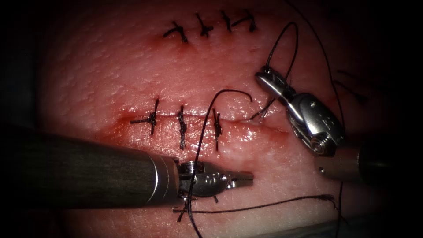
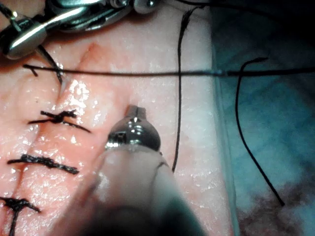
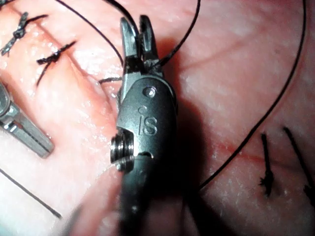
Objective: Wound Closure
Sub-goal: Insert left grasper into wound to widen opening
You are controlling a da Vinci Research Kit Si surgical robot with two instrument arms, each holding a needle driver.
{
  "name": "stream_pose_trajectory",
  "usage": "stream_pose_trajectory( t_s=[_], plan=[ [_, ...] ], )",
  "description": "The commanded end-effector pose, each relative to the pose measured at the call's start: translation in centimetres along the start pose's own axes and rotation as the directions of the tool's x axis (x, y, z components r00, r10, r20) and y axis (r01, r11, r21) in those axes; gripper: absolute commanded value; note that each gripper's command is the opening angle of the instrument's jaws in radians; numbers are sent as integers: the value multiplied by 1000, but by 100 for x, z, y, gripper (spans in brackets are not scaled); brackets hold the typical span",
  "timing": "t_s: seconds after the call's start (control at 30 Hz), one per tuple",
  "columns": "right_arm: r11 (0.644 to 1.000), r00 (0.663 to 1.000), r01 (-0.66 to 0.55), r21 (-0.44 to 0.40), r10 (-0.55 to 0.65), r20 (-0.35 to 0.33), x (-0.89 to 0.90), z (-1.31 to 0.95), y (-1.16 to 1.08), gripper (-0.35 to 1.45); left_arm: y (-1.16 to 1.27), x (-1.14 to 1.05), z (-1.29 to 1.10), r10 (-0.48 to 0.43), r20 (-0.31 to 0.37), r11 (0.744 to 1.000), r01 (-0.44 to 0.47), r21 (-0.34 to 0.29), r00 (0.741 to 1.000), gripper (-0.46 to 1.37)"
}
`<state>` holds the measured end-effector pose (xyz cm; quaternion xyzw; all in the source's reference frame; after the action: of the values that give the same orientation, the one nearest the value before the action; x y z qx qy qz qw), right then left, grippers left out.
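The tissue (image 1: 110, 79) bears a horizontal cut (image 1: 257, 125) with three dark stitches (image 1: 181, 125) on its left part; its right part gapes. My right tool (image 1: 264, 76) hovers above the cut's right end, jaws slightly open at the thread (image 1: 294, 39), which loops up from them and also runs down into the cut. From close, the thread (image 3: 170, 51) crosses the right tool (image 3: 138, 32) at the base of its jaws. My left tool (image 1: 244, 177) lies below the cut, shut and holding nothing; its tip (image 2: 135, 112) rests over bare tissue. I cannot make out the needle.
A second row of several finished stitches (image 1: 205, 26) runs along the top of the tissue. Loose thread (image 1: 264, 205) trails along the tissue's lower edge, and another strand (image 1: 200, 141) drops past the left tool's wrist. Red fluid (image 1: 116, 128) wets the cut's left end.
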<state>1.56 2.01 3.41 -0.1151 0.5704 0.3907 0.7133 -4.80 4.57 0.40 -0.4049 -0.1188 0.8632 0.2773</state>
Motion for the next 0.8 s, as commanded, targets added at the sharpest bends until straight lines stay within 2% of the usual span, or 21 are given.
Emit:
stream_pose_trajectory(
  t_s=[0.03,0.1,0.17,0.27,0.3,0.53,0.73,0.8],
  plan=[
    [999,999,39,-11,-39,-15,3,-1,13,-35,0,0,0,1,0,1000,-1,-5,1000,-35],
    [984,984,177,-19,-177,-33,10,0,15,-35,1,0,0,1,3,1000,-1,-5,1000,-35],
    [953,952,304,-9,-304,-35,16,2,16,-35,2,0,0,1,3,1000,-1,-4,1000,-35],
    [927,926,374,-5,-374,-42,18,3,16,-35,2,0,0,0,3,1000,0,-4,1000,-35],
    [897,895,443,0,-442,-54,19,5,17,-35,2,0,0,0,3,1000,0,-4,1000,-35],
    [830,828,556,39,-550,-111,20,11,22,-35,2,0,0,1,3,1000,-1,-4,1000,-35],
    [791,783,610,32,-596,-177,28,15,23,-35,2,0,-1,1,3,1000,-1,-5,1000,-35],
    [789,781,612,42,-595,-190,34,15,24,-35,2,2,-2,-1,3,1000,1,-7,1000,-35]
  ],
)
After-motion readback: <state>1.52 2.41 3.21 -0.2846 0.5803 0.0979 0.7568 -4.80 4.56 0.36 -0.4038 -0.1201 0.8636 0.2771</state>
